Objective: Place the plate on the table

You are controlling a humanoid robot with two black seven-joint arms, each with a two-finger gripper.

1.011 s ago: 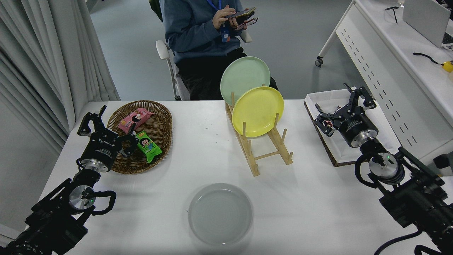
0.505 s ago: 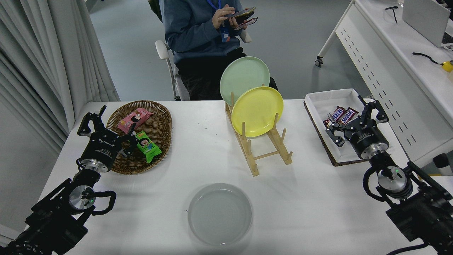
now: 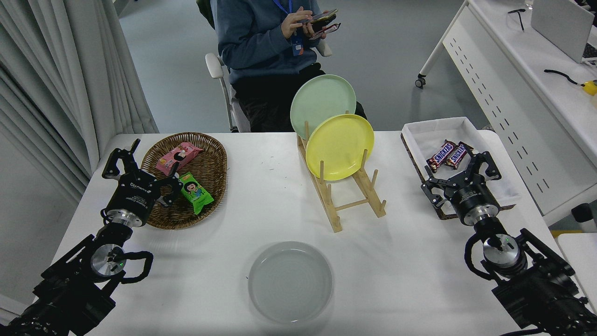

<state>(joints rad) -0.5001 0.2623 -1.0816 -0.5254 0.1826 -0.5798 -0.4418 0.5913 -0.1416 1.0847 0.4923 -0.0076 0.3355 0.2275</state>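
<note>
Spread wide and empty, the right gripper point(image 3: 461, 175) hovers at the snack tray's near edge; the left gripper point(image 3: 140, 163) is parked open. The plate point(image 3: 290, 282) lies flat on the table point(image 3: 401, 280), at eight o'clock from the right gripper, between both arms.

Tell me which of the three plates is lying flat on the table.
The light-grey plate, flat on the white table near its front edge. The yellow plate and pale green plate stand on edge in the wooden rack.
</note>
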